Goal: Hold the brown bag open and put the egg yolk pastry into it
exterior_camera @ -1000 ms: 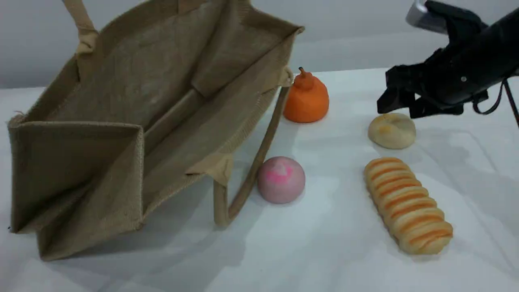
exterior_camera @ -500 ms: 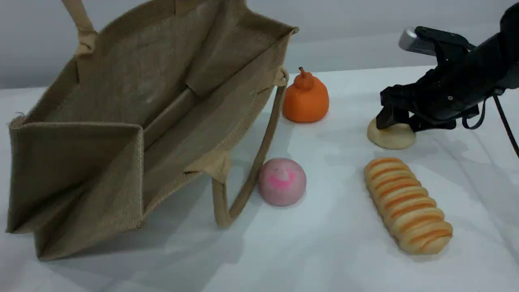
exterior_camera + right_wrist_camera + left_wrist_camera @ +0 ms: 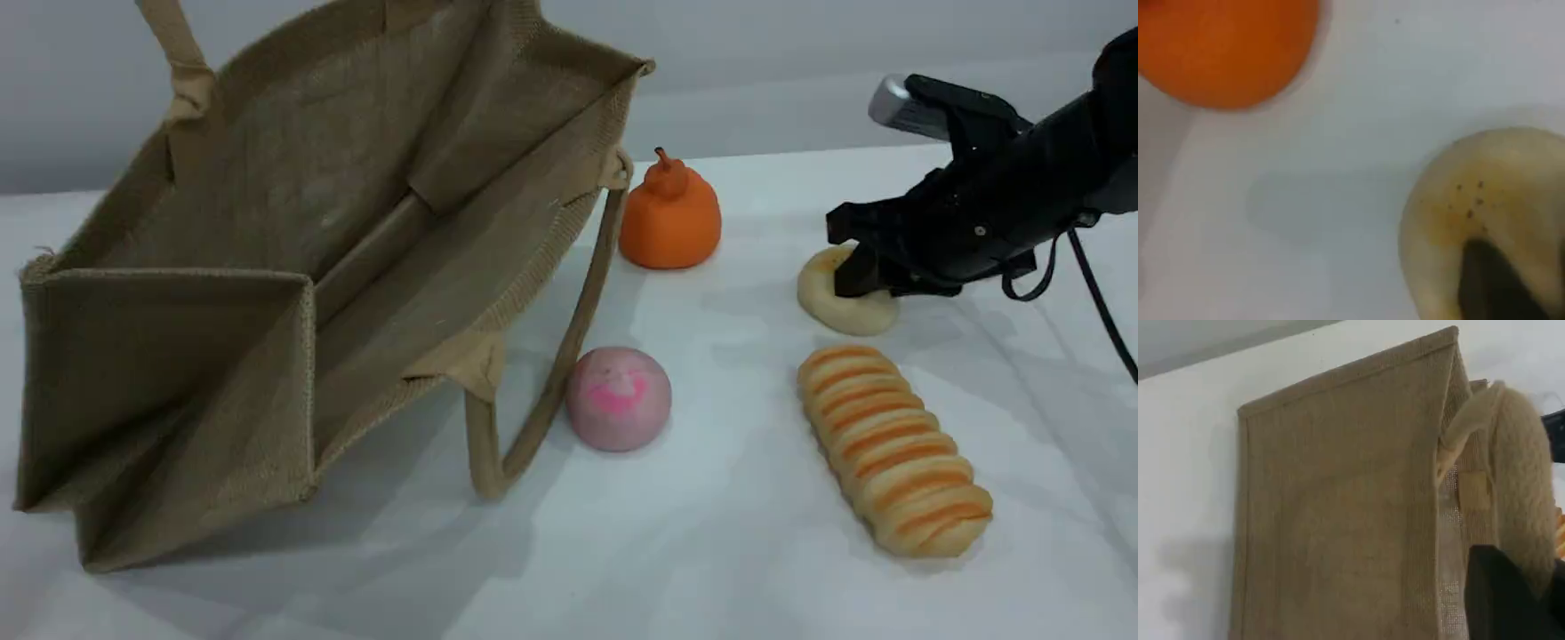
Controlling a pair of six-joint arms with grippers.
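Note:
The brown bag lies tilted at the left with its mouth wide open toward the camera. One beige handle runs up out of the scene view. The left wrist view shows that handle with my left gripper shut on it. The egg yolk pastry sits on the table at the right. My right gripper is down on its top and shut on it, the fingers pressing into the soft bun. In the right wrist view a dark fingertip digs into the pastry.
An orange pear-shaped item stands between the bag and the pastry. A pink-marked bun lies beside the bag's lower handle. A long orange-striped loaf lies in front of the pastry.
My right gripper came down onto the pastry and closed on it, and the pastry shifted slightly to the left. The bag and the left hold stayed as they were.

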